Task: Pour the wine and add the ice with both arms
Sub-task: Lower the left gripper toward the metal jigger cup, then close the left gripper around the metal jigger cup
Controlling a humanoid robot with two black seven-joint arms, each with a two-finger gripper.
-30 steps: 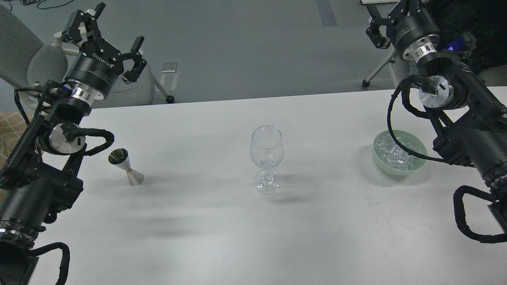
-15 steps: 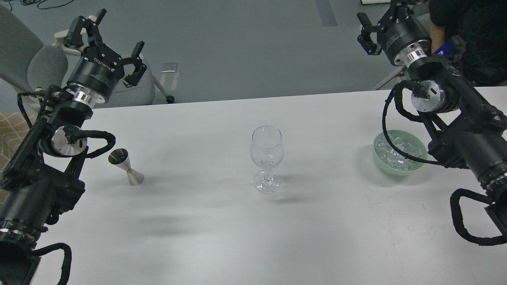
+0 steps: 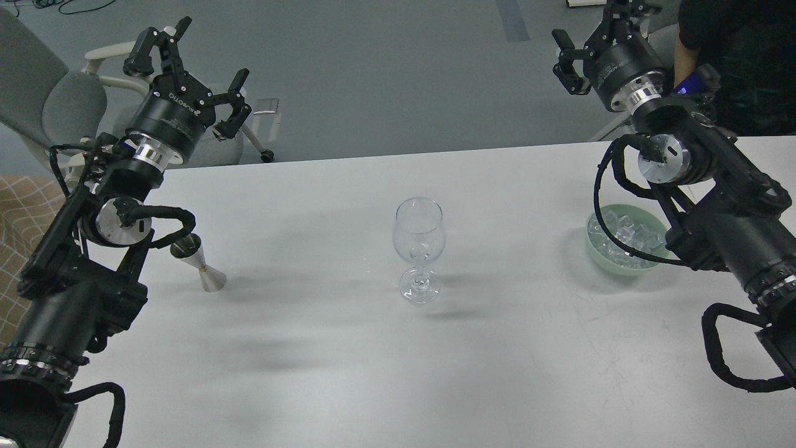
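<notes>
An empty clear stemmed wine glass (image 3: 418, 249) stands upright mid-table. A small steel jigger (image 3: 204, 274) stands to its left, its top partly hidden behind my left arm's cable. A pale green bowl (image 3: 594, 246) at the right holds a heap of clear ice (image 3: 628, 236); my right arm's cable crosses in front of it. My left gripper (image 3: 208, 53) is open and empty, raised beyond the table's far left edge. My right gripper (image 3: 594, 28) is open and empty, raised beyond the far right edge. No wine bottle shows.
The white table (image 3: 398, 373) has its far edge near the top third of the view. A grey chair (image 3: 56, 93) stands behind the left gripper. A person in black (image 3: 734, 50) stands at the top right, close to my right arm.
My left gripper has shifted to the right, and its arm's cable now overlaps the jigger's top. My right gripper has moved left and down. Glass, jigger and bowl have not moved.
</notes>
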